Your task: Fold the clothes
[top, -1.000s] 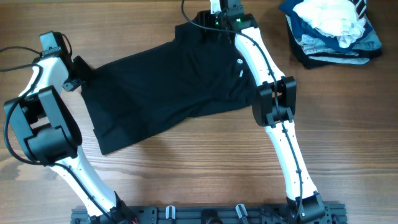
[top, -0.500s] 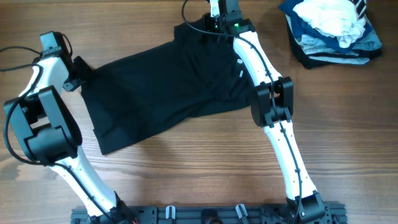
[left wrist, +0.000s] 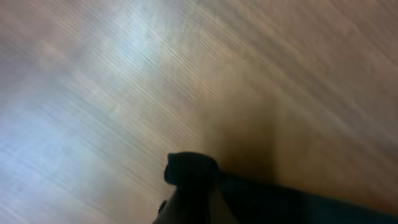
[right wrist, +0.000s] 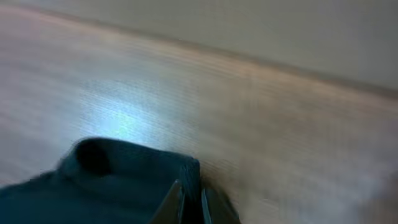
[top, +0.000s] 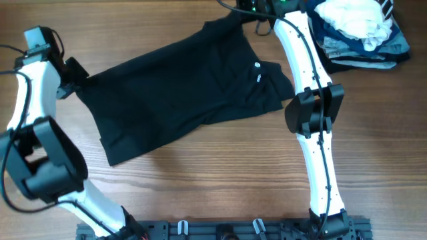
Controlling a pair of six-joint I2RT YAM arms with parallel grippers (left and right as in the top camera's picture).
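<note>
The left pincer (top: 73, 72) is closed on the left corner of the shirt (top: 180, 87), and its wrist view shows a small tuft of black cloth nipped at the tips, blurred. The right pincer (top: 248, 11) is closed on the shirt's far edge near the collar, at the far rim of the surface (top: 220, 180); its wrist view shows the tips almost together with a fold of dark cloth at them.

The shirt is spread between the two arms with its far side held up off the surface and its near side still lying on it, slanting from the near left corner up to the far right. Its near edge runs on a diagonal from the near left corner toward the right arm, rumpled in the middle. The left edge is drawn taut up to the left pincer.

Bare surface lies open in front of the shirt, between the two arm bases, and a narrower strip lies behind its left half. At the far right corner a pile (top: 357, 30) of white, navy and grey-blue garments sits just beyond the right arm, apart from the shirt.

A white mark (top: 257, 65) shows near the collar, too small to read
</note>
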